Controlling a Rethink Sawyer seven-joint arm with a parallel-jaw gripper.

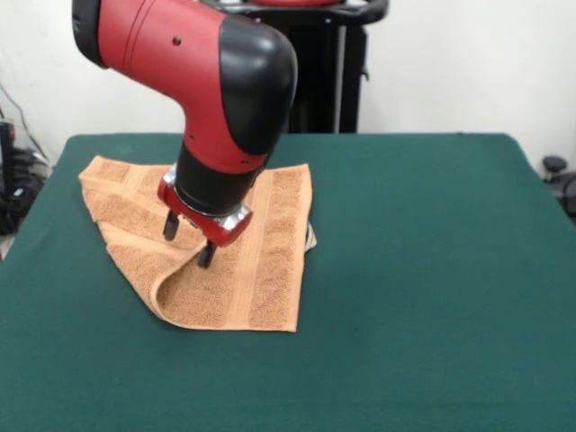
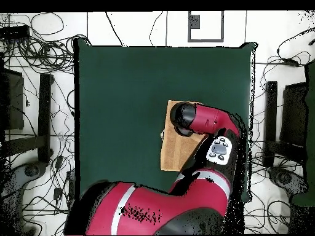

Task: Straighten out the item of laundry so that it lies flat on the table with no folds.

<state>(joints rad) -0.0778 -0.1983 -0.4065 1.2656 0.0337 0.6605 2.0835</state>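
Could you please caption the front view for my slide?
Red-and-black arm's open pincer over a fold in the orange-tan terry towel on green table.

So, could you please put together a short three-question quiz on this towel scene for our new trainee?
1. True or false: the towel lies fully flat on the table.
2. In the front view, the end effector is: A) above bare table, B) down at the towel, C) out of sight.
3. Fill in: the towel's near left part curls up in a ____.

Key:
1. False, one part is raised and folded.
2. B, with its fingers apart.
3. Fold.
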